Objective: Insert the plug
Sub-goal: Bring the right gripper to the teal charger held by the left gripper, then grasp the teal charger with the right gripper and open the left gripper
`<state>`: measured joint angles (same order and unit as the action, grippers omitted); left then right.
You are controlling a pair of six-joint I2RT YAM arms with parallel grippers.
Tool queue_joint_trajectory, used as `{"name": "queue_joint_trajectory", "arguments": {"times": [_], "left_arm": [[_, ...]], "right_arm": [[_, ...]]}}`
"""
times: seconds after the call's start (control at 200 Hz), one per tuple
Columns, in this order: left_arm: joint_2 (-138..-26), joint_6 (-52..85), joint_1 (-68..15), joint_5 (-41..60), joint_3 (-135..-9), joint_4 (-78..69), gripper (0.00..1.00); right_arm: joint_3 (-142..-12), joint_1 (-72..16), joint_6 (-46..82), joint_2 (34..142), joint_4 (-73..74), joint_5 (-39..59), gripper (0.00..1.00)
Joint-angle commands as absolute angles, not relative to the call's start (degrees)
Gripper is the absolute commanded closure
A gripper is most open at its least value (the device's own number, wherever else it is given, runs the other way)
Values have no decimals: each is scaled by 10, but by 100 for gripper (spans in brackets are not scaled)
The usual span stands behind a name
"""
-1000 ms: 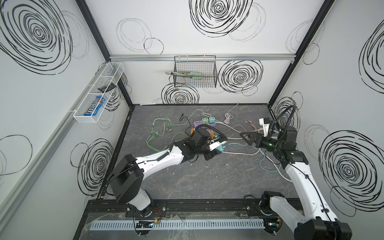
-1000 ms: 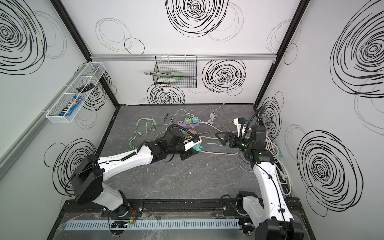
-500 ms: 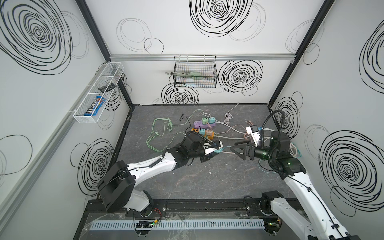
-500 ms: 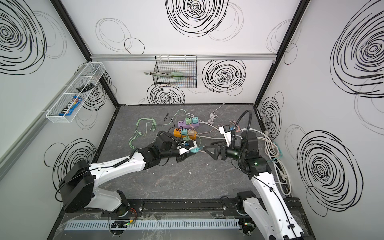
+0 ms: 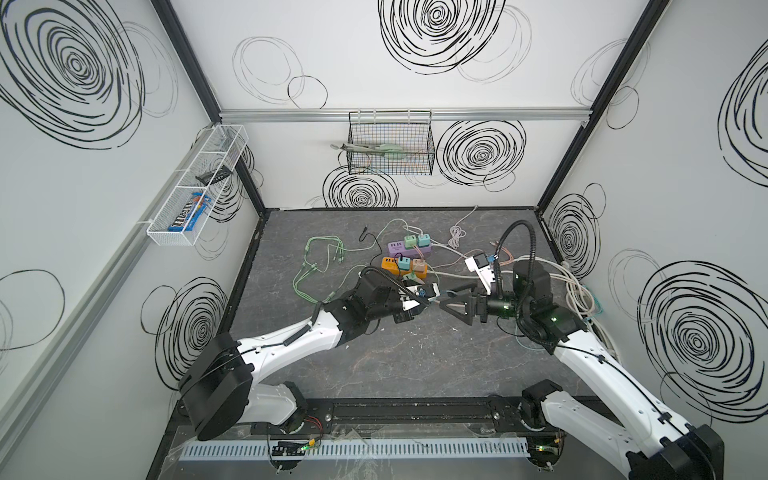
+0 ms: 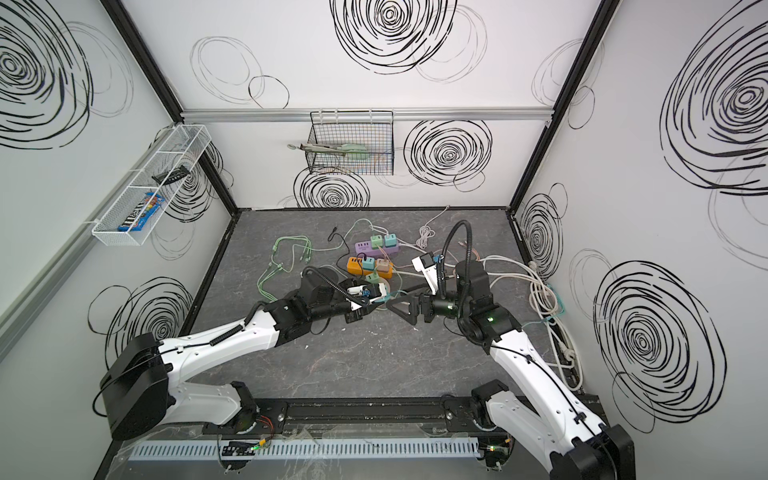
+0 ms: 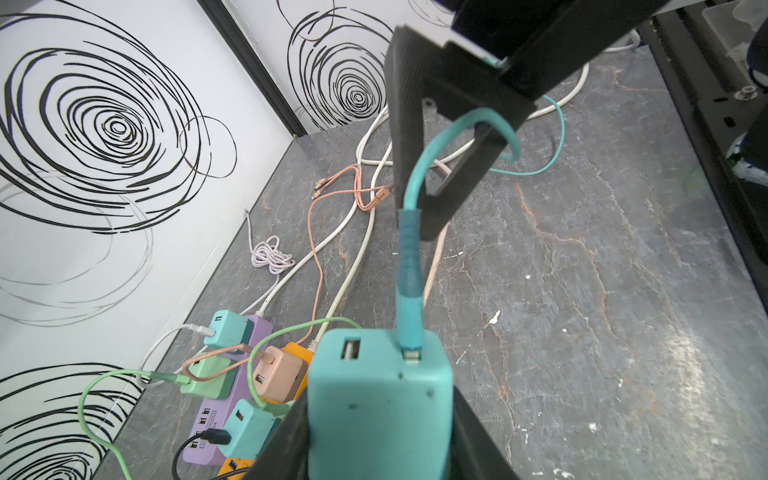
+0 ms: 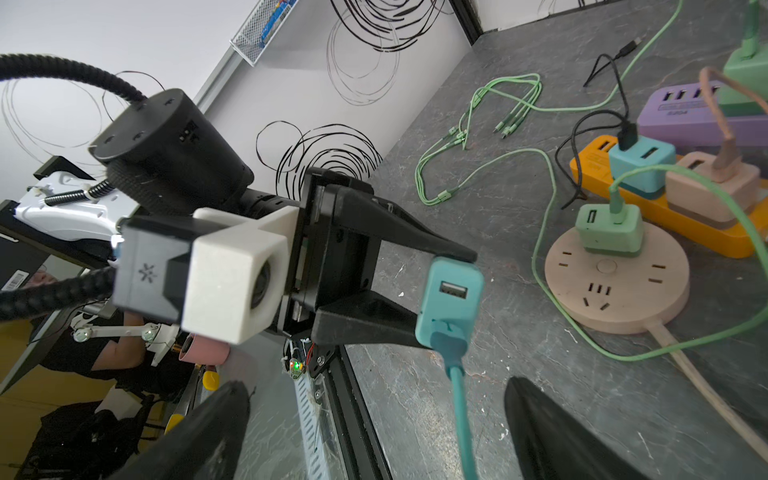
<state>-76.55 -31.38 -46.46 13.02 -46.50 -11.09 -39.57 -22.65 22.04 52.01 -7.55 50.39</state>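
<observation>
Plug [image 7: 409,307] sits in charger [image 7: 378,395] clamped by left gripper [image 8: 442,296].

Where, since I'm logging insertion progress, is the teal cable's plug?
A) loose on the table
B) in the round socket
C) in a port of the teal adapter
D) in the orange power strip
C: the plug sits in one port of the teal adapter that the left end effector grips.

Observed: teal charger block [image 8: 453,307] clamped between the left gripper [image 8: 440,297] fingertips, ports facing away from it. Teal plug [image 8: 451,343] seated in one port; its cable trails between the right gripper [image 8: 378,384] spread fingers.
</observation>
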Motion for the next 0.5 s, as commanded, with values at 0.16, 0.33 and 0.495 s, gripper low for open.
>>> {"name": "queue_joint_trajectory", "arguments": {"times": [0.16, 0.33, 0.495], "left_arm": [[-753, -343, -482, 95, -460, -181, 100], [-758, -388, -506, 56, -463, -181, 100], [-760, -403, -519, 53, -472, -174, 100]], "right_arm": [[-382, -245, 255, 548, -23, 443, 8], [-378, -244, 272, 557, -12, 433, 27], [-397, -245, 256, 582, -25, 439, 33]]}}
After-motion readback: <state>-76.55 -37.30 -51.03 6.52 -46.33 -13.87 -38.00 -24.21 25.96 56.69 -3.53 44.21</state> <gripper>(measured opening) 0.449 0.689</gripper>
